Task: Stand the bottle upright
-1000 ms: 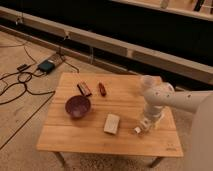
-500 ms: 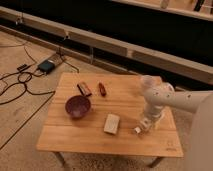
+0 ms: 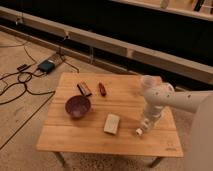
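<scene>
The bottle [image 3: 139,131] does not yet read as upright. It shows as a small whitish shape with a white end, seemingly lying low on the wooden table [image 3: 125,97] near the right front edge, a little right of the flat white block [image 3: 112,123]. The gripper [image 3: 143,126], at the end of the white arm, is at the tabletop right against it; whether it has a hold cannot be told. By this view the reach is done, while tipping upright and release are left. The bottle looks slim, pale and easily toppled.
</scene>
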Available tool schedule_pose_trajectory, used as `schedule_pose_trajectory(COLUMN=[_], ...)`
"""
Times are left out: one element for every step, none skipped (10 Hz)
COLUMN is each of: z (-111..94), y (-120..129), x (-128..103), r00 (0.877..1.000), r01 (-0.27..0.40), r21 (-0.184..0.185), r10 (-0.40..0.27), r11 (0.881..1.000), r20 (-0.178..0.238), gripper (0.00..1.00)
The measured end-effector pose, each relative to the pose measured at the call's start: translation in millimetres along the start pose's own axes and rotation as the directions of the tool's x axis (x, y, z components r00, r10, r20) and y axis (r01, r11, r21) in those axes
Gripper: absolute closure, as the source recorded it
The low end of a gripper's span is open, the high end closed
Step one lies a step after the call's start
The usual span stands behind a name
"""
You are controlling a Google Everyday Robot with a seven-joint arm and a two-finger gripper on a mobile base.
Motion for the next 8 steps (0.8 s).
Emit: schedule_pose_trajectory(z=[0.2, 0.1, 0.2, 0.2, 0.1, 0.2, 0.2, 0.1], y=[-0.2, -0.4, -0.3, -0.4, -0.4, -0.4, -0.4, -0.4], x=[0.1, 0.1, 0.1, 0.2, 0.2, 0.2, 0.1, 0.2], r00=[1.000, 1.000, 1.000, 1.000, 1.000, 1.000, 1.000, 1.000], r01=[0.000, 0.000, 0.000, 0.000, 0.000, 0.000, 0.000, 0.000], r21=[0.000, 0.001, 0.001, 0.001, 0.001, 0.001, 0.001, 0.001], r10=[0.000, 0.000, 0.000, 0.000, 0.000, 0.000, 0.000, 0.000], r11=[1.000, 1.000, 1.000, 1.000, 1.000, 1.000, 1.000, 1.000], r20=[0.000, 0.000, 0.000, 0.000, 0.000, -0.001, 0.000, -0.001], gripper=[1.00, 1.00, 1.00, 1.00, 1.00, 1.00, 1.00, 1.00])
